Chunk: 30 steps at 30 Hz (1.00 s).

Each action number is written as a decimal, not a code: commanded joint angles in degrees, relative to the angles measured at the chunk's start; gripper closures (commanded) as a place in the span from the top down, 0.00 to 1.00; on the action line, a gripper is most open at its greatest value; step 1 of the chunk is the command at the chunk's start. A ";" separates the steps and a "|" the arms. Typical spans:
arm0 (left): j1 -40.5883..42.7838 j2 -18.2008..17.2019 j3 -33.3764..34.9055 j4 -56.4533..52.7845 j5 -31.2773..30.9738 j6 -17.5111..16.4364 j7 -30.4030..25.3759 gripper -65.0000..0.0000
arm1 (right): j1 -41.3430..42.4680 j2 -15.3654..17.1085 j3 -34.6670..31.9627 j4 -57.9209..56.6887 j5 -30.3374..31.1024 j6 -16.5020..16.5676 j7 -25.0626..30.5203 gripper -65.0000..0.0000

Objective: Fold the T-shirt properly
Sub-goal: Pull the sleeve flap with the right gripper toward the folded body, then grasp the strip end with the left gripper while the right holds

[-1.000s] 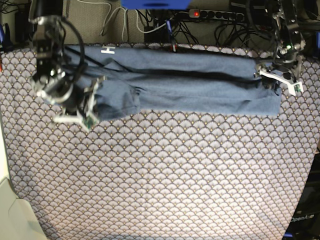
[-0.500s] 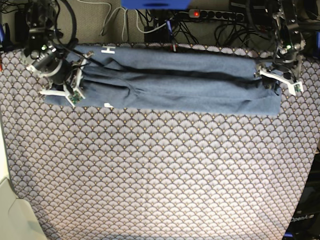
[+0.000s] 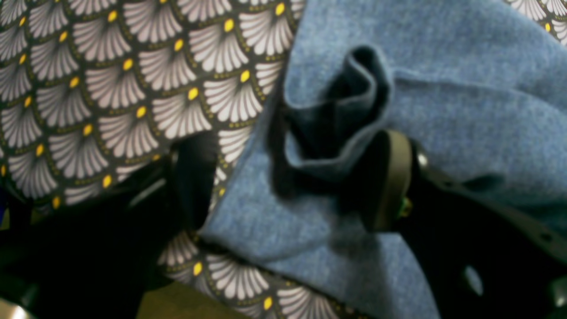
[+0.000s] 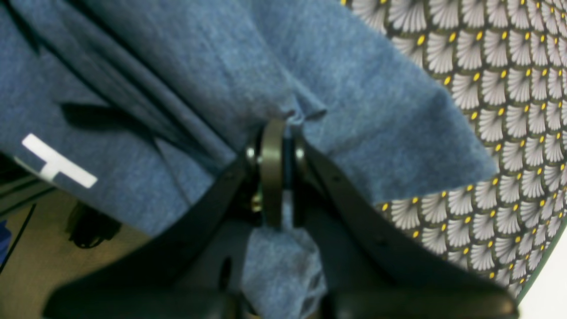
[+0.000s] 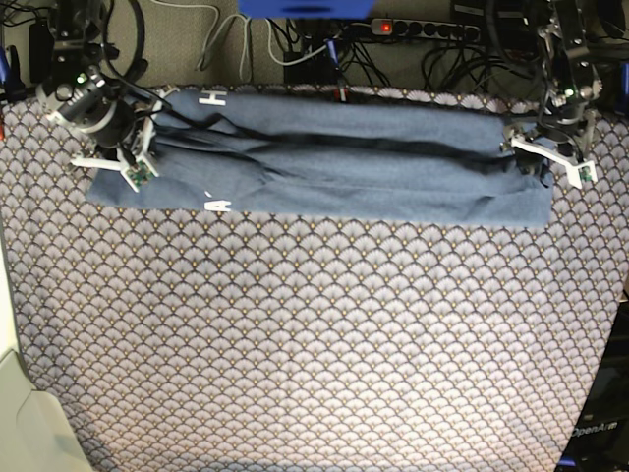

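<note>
T-shirt (image 5: pixel 324 162) folded into long band across top of frame on scallop tablecloth (image 5: pixel 314 344) | power strip (image 5: pixel 428 29) behind | right gripper (image 4: pixel 278 173) pinching fabric, upper left | left gripper (image 3: pixel 292 177) spread astride a fold, upper right

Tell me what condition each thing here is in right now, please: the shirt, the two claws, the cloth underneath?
T-shirt: folded into a long band across the far side of the table, creased, bits of white lettering showing.
Right gripper: shut on a pinch of T-shirt fabric.
Left gripper: open, one finger on the T-shirt's end, one on the tablecloth.
Tablecloth: spread flat.
Power strip: red switch lit.
</note>
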 commanded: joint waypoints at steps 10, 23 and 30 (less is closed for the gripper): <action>0.10 -0.67 -0.36 1.29 0.03 -0.08 -0.53 0.73 | -1.56 0.52 -0.04 0.88 0.14 -0.23 0.47 0.26; -1.13 -0.67 -0.27 2.88 0.03 -0.08 -0.53 0.73 | -1.64 0.26 -0.13 0.79 0.14 -0.23 0.47 0.34; -4.30 -0.67 -0.01 -0.38 0.03 -0.08 -0.53 0.73 | -1.64 0.43 0.05 0.70 0.14 -0.23 0.47 0.34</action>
